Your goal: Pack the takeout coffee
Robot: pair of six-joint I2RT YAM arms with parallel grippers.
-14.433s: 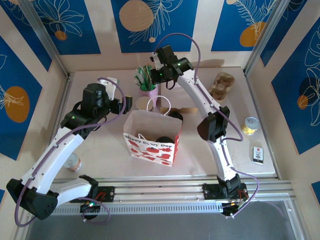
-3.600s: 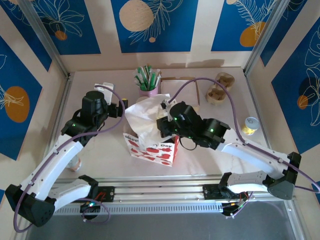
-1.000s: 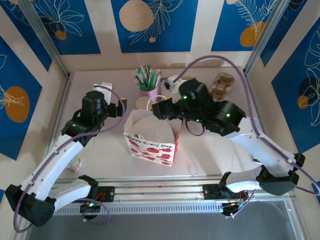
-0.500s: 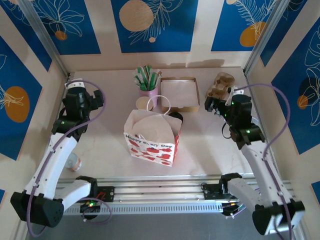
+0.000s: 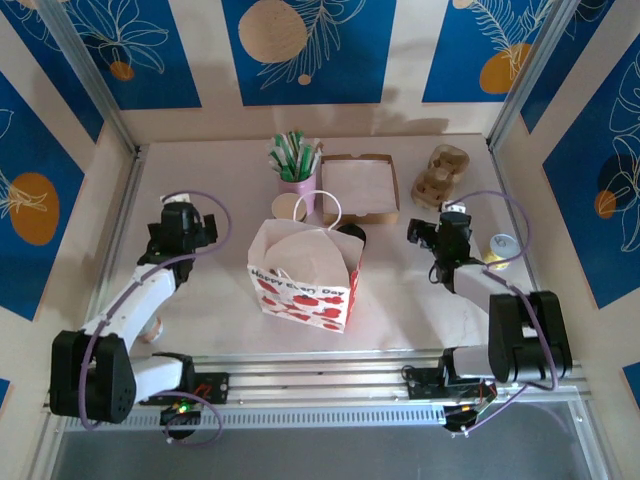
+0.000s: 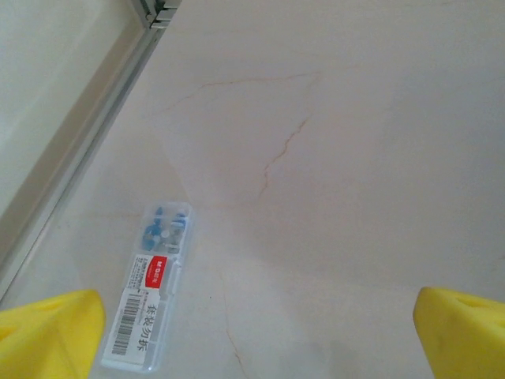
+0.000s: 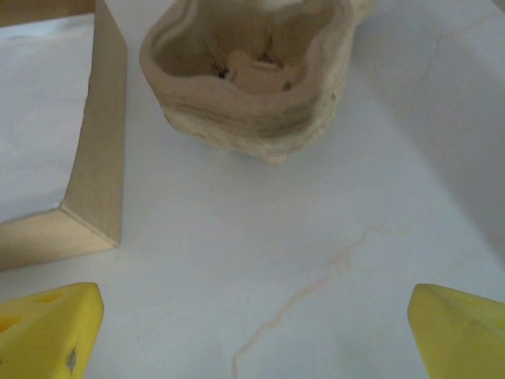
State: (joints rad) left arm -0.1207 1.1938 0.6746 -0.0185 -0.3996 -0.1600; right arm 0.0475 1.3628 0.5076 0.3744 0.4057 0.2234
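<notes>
The left gripper point(image 6: 252, 339) stands wide open and holds nothing, its yellow fingertips point(image 6: 47, 332) above the bare table point(image 6: 355, 158). A small clear case point(image 6: 154, 296) lies flat close to its left-hand finger. The right gripper point(image 7: 252, 332) is also wide open and empty. Straight ahead of it stands a pulp cup carrier point(image 7: 252, 71), and ahead to its left is the corner of a cardboard box point(image 7: 99, 150). Between the two grippers, apart from both, stands a paper gift bag point(image 5: 300, 285) with white paper point(image 5: 300, 245) covering its mouth. Where the takeout coffee is I cannot tell
</notes>
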